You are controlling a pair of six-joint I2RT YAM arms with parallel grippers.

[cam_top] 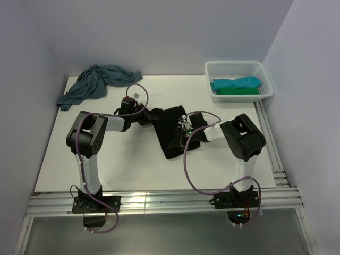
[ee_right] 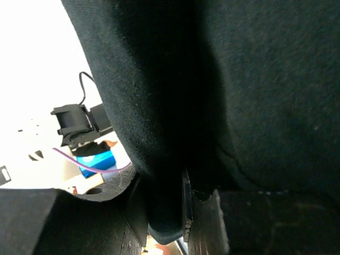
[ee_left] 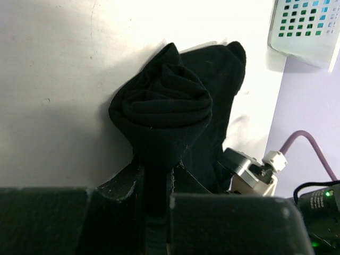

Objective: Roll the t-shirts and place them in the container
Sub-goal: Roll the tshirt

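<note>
The black t-shirt (cam_top: pixel 172 133) lies mid-surface, between the two arms; its far-left corner is only bunched up by the left gripper, plain in the left wrist view (ee_left: pixel 162 109), while the rest spreads flat towards the near side; so I judge this shirt still being folded, the roll not yet begun. The left fingers (ee_left: pixel 156 178) are nearly closed, pinching the cloth just below that bunched corner; the right fingers (ee_right: pixel 164 207) are drawn in on a hanging fold of the same shirt, with only a narrow gap, filled by black cloth.

Further out, the dusty-blue t-shirt (cam_top: pixel 95 82) sits in a loose heap at the far-left corner, not rolled; the turquoise t-shirt (cam_top: pixel 236 84) and green t-shirt (cam_top: pixel 239 91) lie in the white basket (cam_top: pixel 234 65) at the far right, seemingly bundled already; so two shirts are probably left.
</note>
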